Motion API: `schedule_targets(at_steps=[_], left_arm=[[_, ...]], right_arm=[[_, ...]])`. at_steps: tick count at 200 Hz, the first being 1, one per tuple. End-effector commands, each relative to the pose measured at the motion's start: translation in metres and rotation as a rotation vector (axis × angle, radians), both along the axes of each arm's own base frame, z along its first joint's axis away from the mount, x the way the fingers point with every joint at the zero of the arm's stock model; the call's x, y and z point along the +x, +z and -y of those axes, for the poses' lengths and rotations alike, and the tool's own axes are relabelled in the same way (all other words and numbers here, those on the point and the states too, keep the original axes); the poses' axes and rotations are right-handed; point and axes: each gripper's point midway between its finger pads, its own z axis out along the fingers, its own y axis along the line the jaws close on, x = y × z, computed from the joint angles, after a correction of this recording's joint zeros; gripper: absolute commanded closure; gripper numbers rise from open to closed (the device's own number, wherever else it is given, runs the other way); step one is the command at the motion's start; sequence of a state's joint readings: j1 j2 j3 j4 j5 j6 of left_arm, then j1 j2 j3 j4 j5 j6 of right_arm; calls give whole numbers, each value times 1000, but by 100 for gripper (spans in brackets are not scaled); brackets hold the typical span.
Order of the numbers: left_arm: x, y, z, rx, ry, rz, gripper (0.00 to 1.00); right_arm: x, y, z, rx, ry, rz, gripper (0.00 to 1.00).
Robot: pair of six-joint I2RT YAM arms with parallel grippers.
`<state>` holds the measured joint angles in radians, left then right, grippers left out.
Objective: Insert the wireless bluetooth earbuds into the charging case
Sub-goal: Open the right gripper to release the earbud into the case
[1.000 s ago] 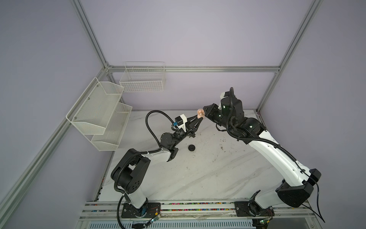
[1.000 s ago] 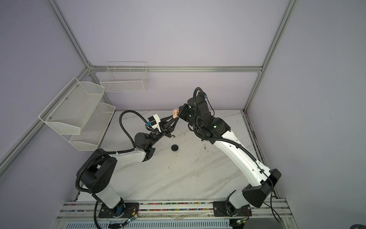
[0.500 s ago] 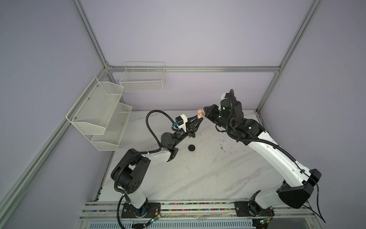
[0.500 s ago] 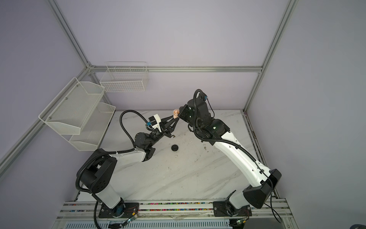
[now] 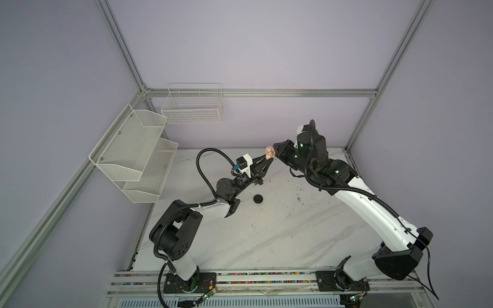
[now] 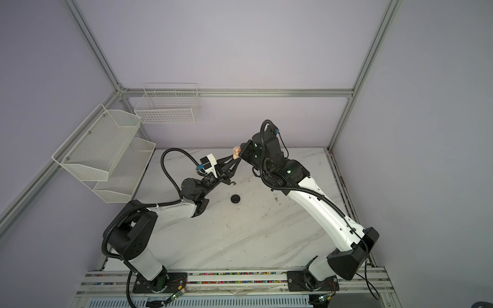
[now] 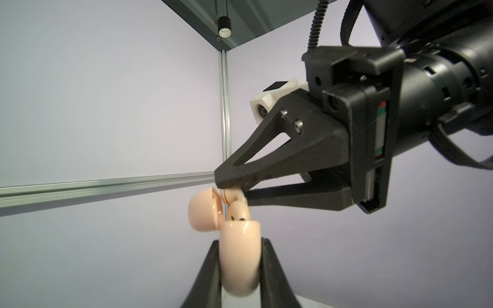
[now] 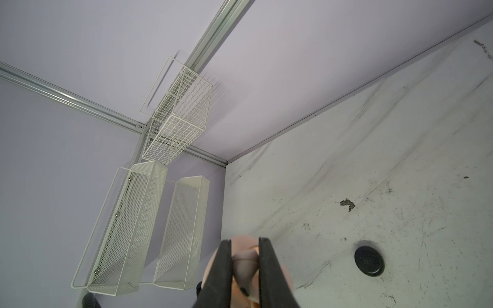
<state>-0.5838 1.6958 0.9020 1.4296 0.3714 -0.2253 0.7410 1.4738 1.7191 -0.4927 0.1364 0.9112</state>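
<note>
Little is changing since a second ago: both tools are staying met in mid-air over the far side of the worktop (image 5: 280,234), with only a slight shift at the right wrist. A black round case (image 5: 258,198) is lying on the worktop below that meeting point, apart from both tools. I am seeing the left tool (image 7: 240,246) clamping the pale pink charging case (image 7: 240,261) by its lower shell, jaws pressing on both flanks, its lid (image 7: 204,212) hanging open. One pale pink earbud (image 7: 239,212) is sitting in the case. A second earbud (image 7: 231,196) is hovering just above it at the mouth; I cannot tell whether they are touching. The right tool (image 7: 234,190) is pinching that second earbud, closed on it.
</note>
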Motion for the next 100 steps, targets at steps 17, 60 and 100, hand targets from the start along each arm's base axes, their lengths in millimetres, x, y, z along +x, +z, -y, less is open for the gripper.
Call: schedule_targets(at_steps=[17, 60, 100], left_arm=[[-15, 43, -11, -69, 38, 150, 100], [-18, 46, -12, -71, 35, 156, 100], [-20, 46, -13, -71, 31, 159, 100]], right_arm=[[-11, -9, -7, -11, 35, -65, 85], [-12, -17, 1, -33, 3, -71, 85], [-10, -6, 4, -51, -9, -42, 77]])
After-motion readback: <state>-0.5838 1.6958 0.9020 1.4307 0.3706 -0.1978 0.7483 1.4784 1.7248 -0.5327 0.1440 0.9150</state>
